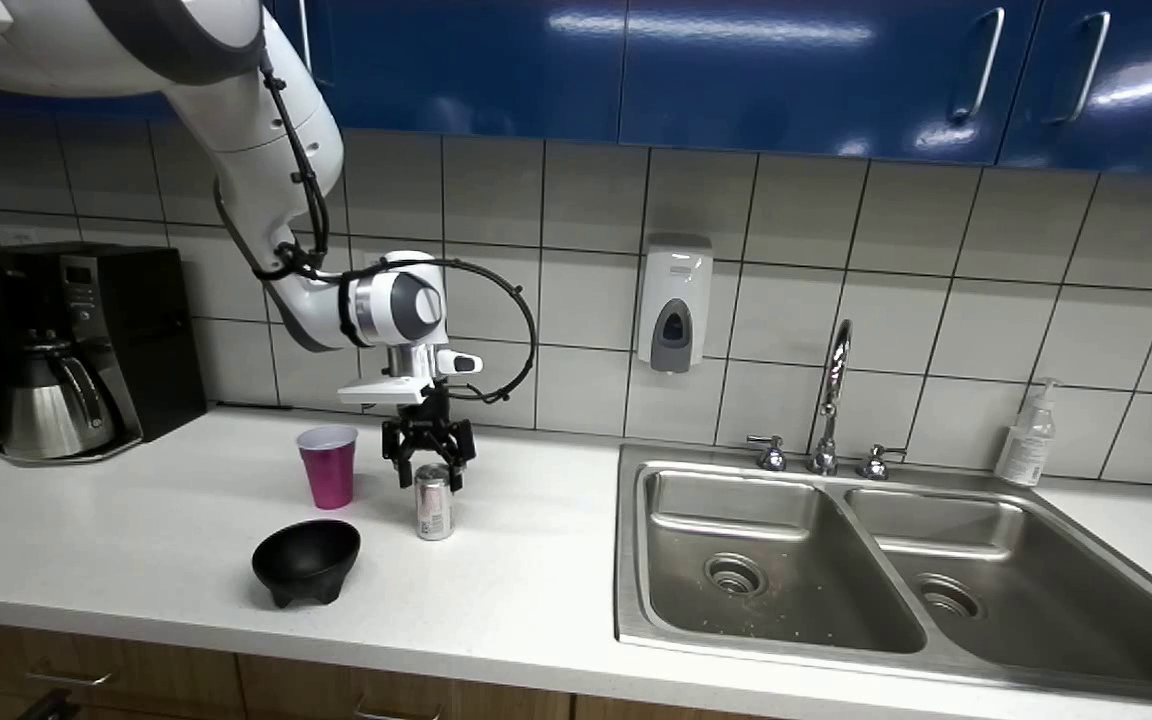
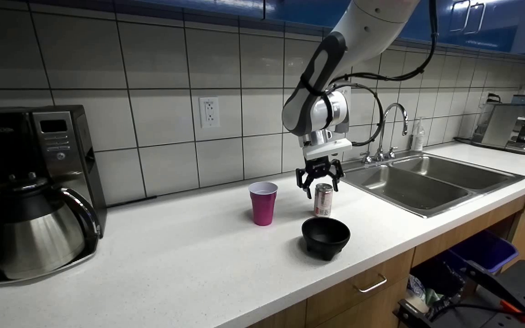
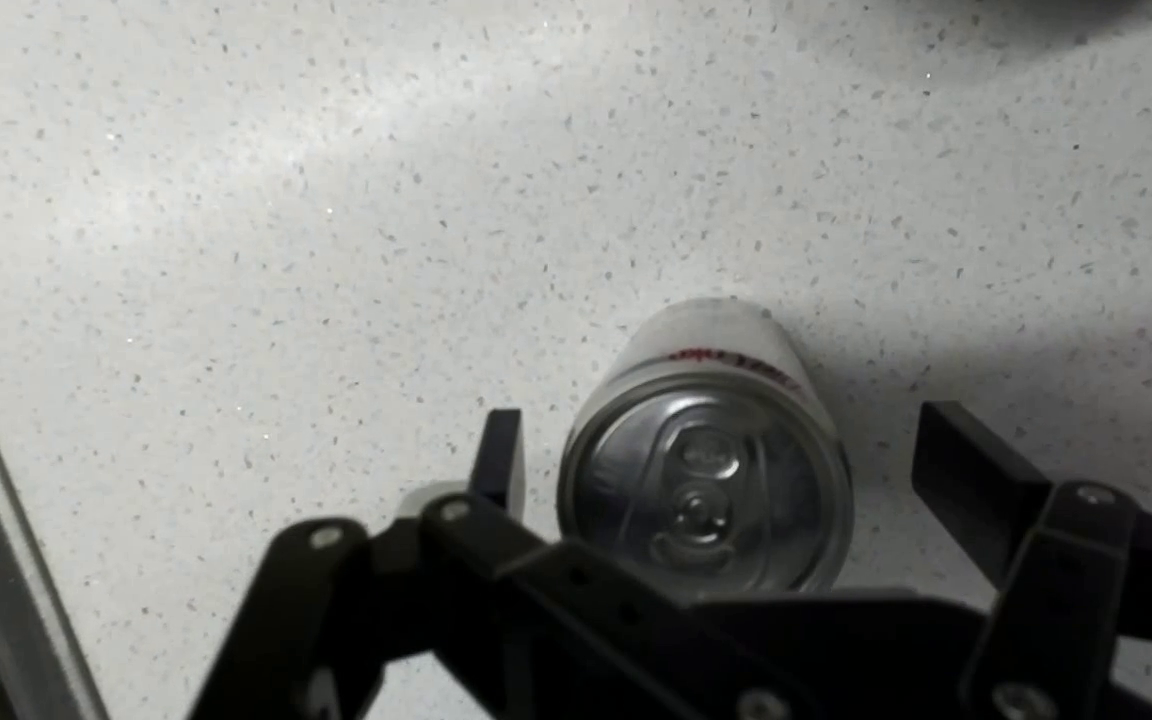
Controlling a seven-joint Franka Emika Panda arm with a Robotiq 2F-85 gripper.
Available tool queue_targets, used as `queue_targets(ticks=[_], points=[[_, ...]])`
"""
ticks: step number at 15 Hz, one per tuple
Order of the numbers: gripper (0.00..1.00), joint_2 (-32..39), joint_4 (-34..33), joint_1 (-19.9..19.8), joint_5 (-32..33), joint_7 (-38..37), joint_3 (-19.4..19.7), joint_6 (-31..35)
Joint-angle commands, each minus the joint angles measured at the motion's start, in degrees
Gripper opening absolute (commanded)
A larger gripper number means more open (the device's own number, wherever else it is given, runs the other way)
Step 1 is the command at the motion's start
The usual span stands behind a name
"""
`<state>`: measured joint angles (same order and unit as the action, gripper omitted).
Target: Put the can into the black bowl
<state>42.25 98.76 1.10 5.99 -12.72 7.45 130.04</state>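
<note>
The silver-grey can (image 1: 434, 512) stands upright on the white counter; it also shows in an exterior view (image 2: 323, 203) and from above in the wrist view (image 3: 711, 470). My gripper (image 1: 430, 480) is open, pointing down just above and around the can's top; it also shows in an exterior view (image 2: 322, 192). In the wrist view the fingers of the gripper (image 3: 721, 450) stand on both sides of the can with gaps, not touching it. The black bowl (image 1: 306, 570) sits nearer the counter's front edge and shows in an exterior view (image 2: 326, 239); it looks empty.
A pink cup (image 1: 329, 472) stands upright beside the can and behind the bowl. A steel double sink (image 1: 628, 560) is on one side; its edge shows in the wrist view (image 3: 11, 530). A coffee maker with a steel pot (image 2: 39, 232) stands at the opposite end. A tiled wall is behind.
</note>
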Motion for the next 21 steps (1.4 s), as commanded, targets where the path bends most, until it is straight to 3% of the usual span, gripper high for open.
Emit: queue_targets(ticks=[1,5,6,7,9,13,21], points=[[1.0,1.07,-2.27,-0.43,-0.55,-0.33,-0.07,-2.16],[1.0,1.06,-2.15,-0.41,-0.56,-0.19,-0.14,-2.2],[0.95,1.08,-2.12,-0.43,-0.6,-0.21,-0.14,-2.2],[0.74,1.02,-2.02,-0.43,-0.59,-0.2,-0.14,-2.11],[0.69,0.89,-1.84,-0.39,-0.56,-0.27,-0.1,-2.03],[0.4,0.5,-1.64,-0.44,-0.64,-0.27,-0.07,-1.98],[0.4,-11.46,6.35,-1.19,-1.85,1.05,-0.57,-1.76]])
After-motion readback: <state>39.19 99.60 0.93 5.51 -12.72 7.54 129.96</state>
